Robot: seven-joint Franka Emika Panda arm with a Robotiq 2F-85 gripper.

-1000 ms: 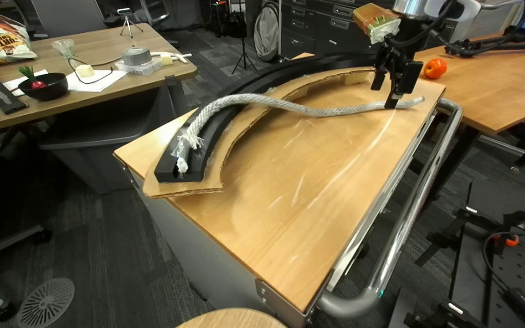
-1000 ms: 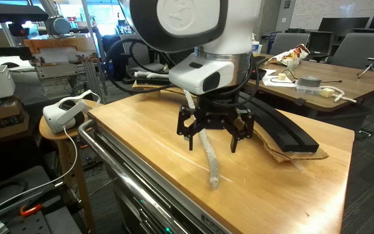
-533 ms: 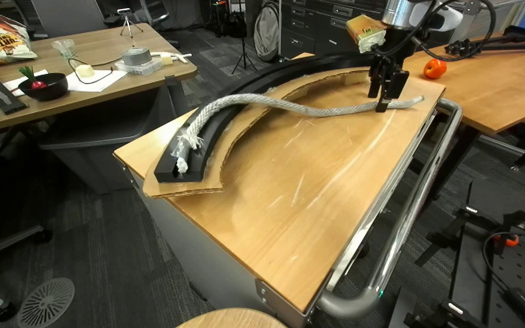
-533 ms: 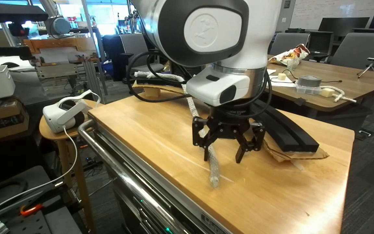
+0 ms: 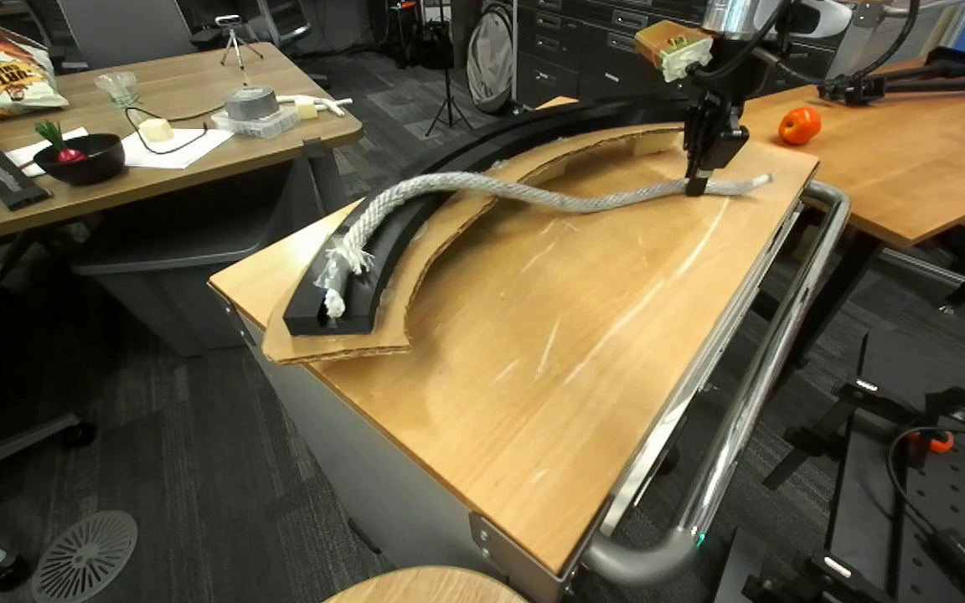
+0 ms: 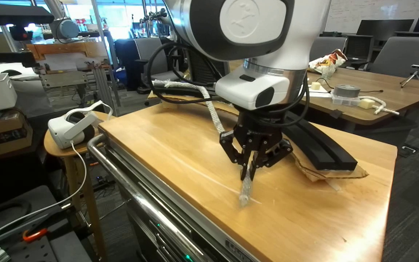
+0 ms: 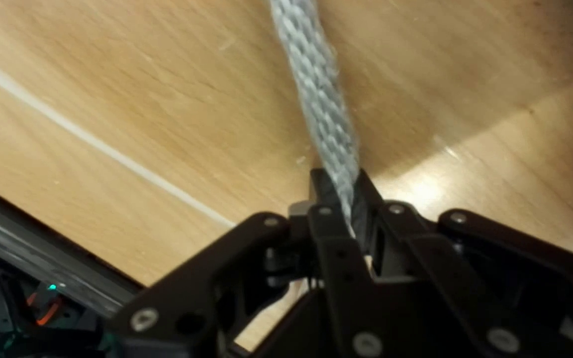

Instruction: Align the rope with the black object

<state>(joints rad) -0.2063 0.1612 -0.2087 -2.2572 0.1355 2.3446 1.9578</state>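
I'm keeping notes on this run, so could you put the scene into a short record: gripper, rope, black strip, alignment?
Gripper: closed on the rope, near the end away from the fraying
Rope: frayed end on the black strip; the length then leaves the strip, passing over the cardboard onto the wooden top
Black strip: curved, grooved, lying on the cardboard
Alignment: partial; the gripped part lies off the strip
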